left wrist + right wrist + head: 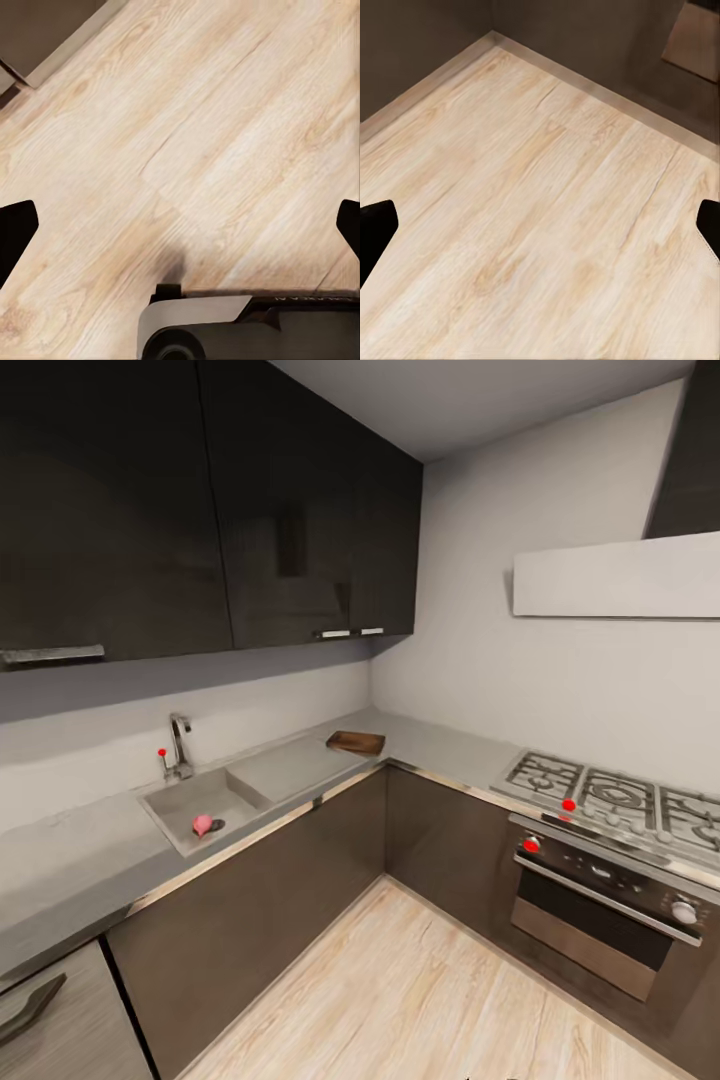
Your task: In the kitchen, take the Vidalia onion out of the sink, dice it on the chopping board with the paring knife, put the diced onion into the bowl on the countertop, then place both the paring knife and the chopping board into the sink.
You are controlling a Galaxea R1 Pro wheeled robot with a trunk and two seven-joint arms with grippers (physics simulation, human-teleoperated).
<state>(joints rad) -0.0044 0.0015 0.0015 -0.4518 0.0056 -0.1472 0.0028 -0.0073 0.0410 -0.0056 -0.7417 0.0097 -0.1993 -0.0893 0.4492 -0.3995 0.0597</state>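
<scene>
Kitchen corner with dark cabinets and a pale wood floor (420, 980), so basically nothing's done yet imo. On the grey table (90, 850) at left, the sink (180, 830) has the Vidalia onion (202, 824) sitting in it by the drain, and the chopping board (355, 742) lies far back near the corner. Can't spot the knife or bowl. Left fingers (16, 236) and right fingers (376, 229) are spread wide over the floor, holding nothing. Whole job's ahead.
</scene>
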